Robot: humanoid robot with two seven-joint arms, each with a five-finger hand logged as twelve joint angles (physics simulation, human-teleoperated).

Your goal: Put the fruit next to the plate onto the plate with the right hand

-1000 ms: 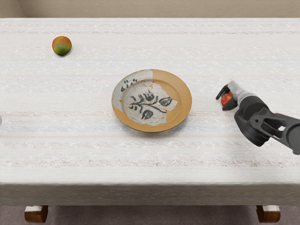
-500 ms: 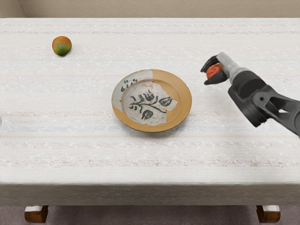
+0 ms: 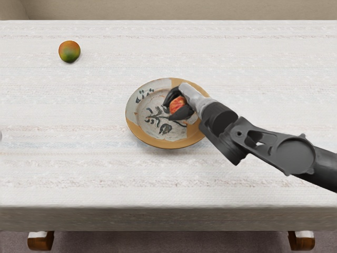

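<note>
Your right robot hand (image 3: 182, 102) is over the plate (image 3: 152, 143) in the head view. Its dark fingers (image 3: 169, 97) are curled around the small red fruit (image 3: 177, 104) and grip it. You see the fruit only as a red-orange patch between the fingers, above the inner right part of the plate, close to the painted black motif. Whether it touches the plate surface you cannot tell from this angle. It looks roundish, and with the fingers covering most of it you cannot make out a long axis or which way any stem end points. The right arm (image 3: 263, 147) comes in from the right edge and runs up and left across the desk (image 3: 253, 58). Its grey wrist crosses the plate's right rim and hides that part.

The plate is round, with an ochre rim and a pale centre, and it lies flat near the middle of the desk. The desk has a light, cloth-like whitish surface with faint horizontal streaks. Two wooden desk legs (image 3: 40, 240) show below its front edge, over a greyish floor (image 3: 168, 243). A plain beige wall (image 3: 168, 8) runs behind the far edge.

A second fruit (image 3: 69, 51), round and coloured green and orange-red, sits near the far left corner of the desk, well apart from the plate and from the arm.
</note>
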